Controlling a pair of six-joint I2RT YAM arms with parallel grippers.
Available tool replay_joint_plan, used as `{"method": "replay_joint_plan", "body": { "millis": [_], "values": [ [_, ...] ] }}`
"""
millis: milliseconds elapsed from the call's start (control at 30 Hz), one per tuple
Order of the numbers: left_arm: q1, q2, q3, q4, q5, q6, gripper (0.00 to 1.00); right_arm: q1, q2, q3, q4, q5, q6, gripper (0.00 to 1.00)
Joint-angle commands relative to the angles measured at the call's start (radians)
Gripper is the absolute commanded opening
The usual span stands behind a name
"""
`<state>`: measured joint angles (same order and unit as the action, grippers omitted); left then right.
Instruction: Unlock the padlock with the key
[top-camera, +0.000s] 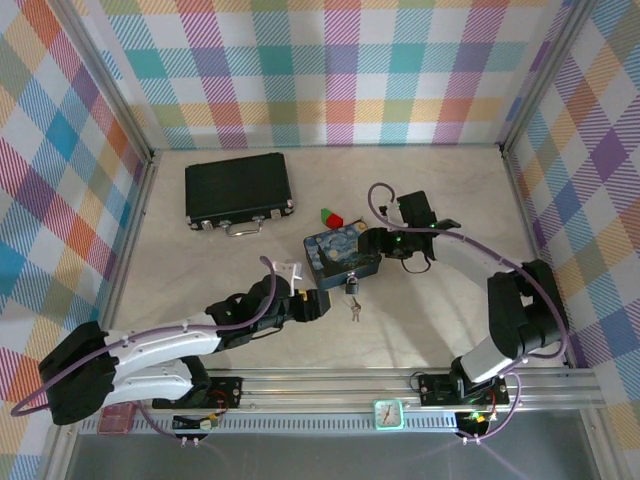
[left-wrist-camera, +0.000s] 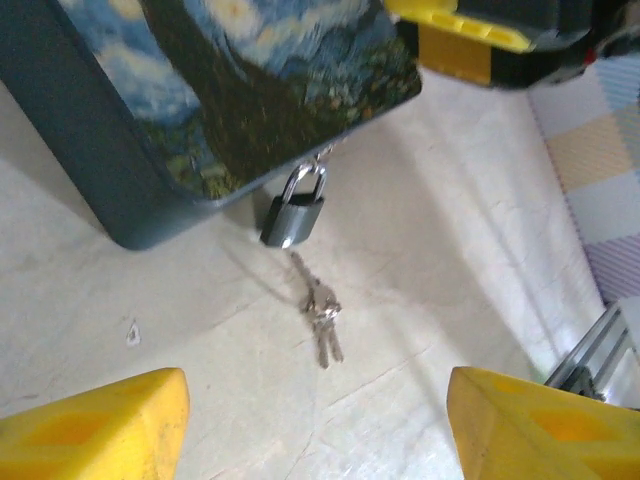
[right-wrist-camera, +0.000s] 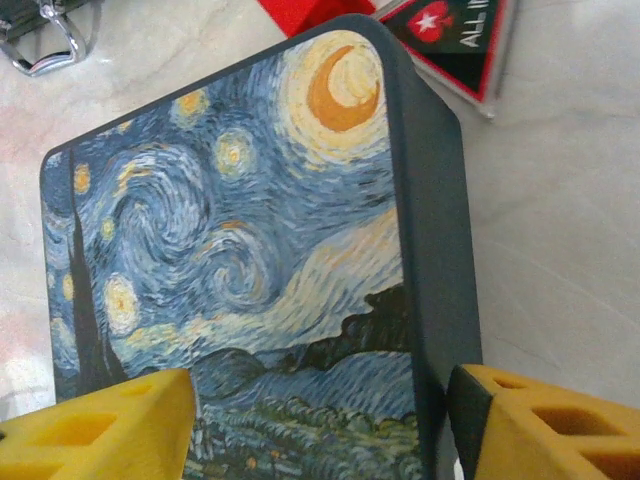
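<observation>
Against the blue box (top-camera: 338, 252), on its side nearest the arms, the padlock (top-camera: 352, 286) hangs at the latch. The key (top-camera: 355, 310) lies on the table (top-camera: 450, 200) just past it, farther from the box. From above both are mere specks. The left wrist view brings them close: the padlock (left-wrist-camera: 293, 215) has its shackle closed through the latch of the box (left-wrist-camera: 200, 100), and the key (left-wrist-camera: 323, 325) lies flat on a small ring. The right wrist view gives neither of them, but shows the box (right-wrist-camera: 250, 270) from over its painted top. The left gripper (left-wrist-camera: 315, 425) is spread wide and holds nothing; padlock and key lie ahead of it, in line with the gap between its fingers, the key nearer. The right gripper (right-wrist-camera: 320, 430) straddles the box with its fingers far apart; they are not clamping the walls.
</observation>
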<state>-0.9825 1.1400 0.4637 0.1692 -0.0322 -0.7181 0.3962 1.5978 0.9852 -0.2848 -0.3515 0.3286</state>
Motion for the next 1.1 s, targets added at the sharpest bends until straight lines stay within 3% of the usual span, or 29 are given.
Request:
{"method": "replay_joint_plan", "body": {
  "millis": [0, 200, 367, 533, 733, 1067],
  "values": [
    [-0.008, 0.015, 0.009, -0.029, -0.008, 0.004, 0.65, 0.058, 0.041, 0.033, 0.051, -0.075, 0.01, 0.66],
    [-0.007, 0.003, -0.041, 0.001, -0.068, -0.057, 0.63, 0.162, 0.096, 0.029, 0.139, -0.052, 0.162, 0.61],
    [-0.004, -0.025, -0.057, -0.043, -0.154, -0.103, 0.66, 0.213, 0.109, 0.073, 0.134, -0.044, 0.199, 0.6],
    [-0.002, -0.076, -0.077, -0.014, -0.22, -0.117, 0.72, 0.213, -0.044, 0.084, -0.088, 0.195, 0.119, 0.64],
    [0.0, -0.001, -0.046, 0.119, -0.212, -0.107, 0.72, 0.272, -0.169, -0.046, -0.272, 0.323, 0.136, 0.62],
    [0.037, 0.029, -0.015, 0.166, -0.29, -0.18, 0.73, 0.428, -0.109, -0.168, -0.239, 0.411, 0.269, 0.56]
  ]
}}
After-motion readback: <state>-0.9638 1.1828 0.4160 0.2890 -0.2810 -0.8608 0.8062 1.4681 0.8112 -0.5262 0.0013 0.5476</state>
